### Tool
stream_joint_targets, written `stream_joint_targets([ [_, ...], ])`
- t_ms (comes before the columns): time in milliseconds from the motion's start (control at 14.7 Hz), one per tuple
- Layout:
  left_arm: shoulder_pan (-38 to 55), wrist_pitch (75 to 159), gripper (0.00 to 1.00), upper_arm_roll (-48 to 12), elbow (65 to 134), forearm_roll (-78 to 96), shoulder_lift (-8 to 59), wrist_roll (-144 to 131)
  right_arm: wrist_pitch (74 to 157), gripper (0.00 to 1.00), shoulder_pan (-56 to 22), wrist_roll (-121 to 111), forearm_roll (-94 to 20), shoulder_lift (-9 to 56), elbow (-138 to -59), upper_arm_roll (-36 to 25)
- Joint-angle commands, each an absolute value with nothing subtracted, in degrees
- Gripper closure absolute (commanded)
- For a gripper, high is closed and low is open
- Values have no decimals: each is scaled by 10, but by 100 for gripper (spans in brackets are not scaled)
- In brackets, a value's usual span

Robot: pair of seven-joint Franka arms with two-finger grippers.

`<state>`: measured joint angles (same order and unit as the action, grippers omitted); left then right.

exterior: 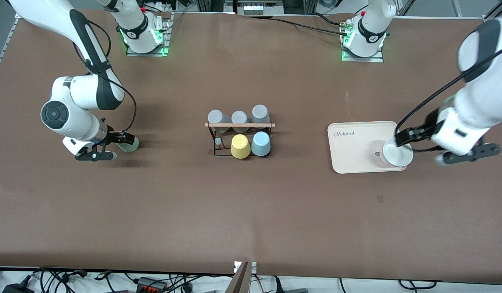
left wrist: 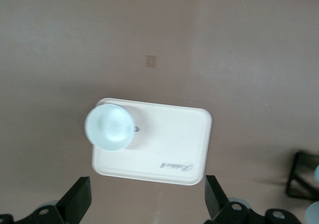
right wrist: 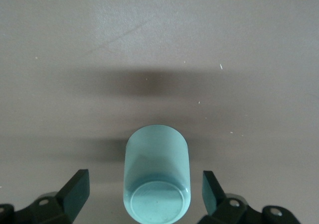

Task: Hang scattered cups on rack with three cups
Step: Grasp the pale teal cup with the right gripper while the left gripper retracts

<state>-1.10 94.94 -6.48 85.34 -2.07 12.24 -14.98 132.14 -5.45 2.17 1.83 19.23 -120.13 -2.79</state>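
A pale mint green cup (exterior: 130, 143) stands mouth down on the table toward the right arm's end. My right gripper (exterior: 123, 147) is open around it. In the right wrist view the cup (right wrist: 157, 171) stands between the two fingertips (right wrist: 77, 188) without touching them. The black wire rack (exterior: 239, 140) with a wooden rod stands mid-table. It holds three grey cups (exterior: 239, 119), a yellow cup (exterior: 240, 146) and a light blue cup (exterior: 260, 143). My left gripper (exterior: 417, 148) is open and empty, in the air over the edge of a beige tray (exterior: 352, 142).
A pale whitish cup (exterior: 395, 154) stands mouth up on the beige tray, toward the left arm's end. It also shows in the left wrist view (left wrist: 109, 127), on the tray (left wrist: 169, 149), ahead of my open left gripper (left wrist: 147, 201).
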Motion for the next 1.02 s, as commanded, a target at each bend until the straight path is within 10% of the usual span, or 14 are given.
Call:
stream_joint_targets([
  [0,-5,954,0,-24,928,-14,44,-63,1332,0,-51,30,21,193,-1215,-27],
  [680,-11,954,0,1,1001,9,-48,22,1331,0,-48,32,21,226,-1210,-27],
  [952,-19,950,0,-4,991,8,-49,24,1317,74,-50,30,21,218,-1205,-27],
])
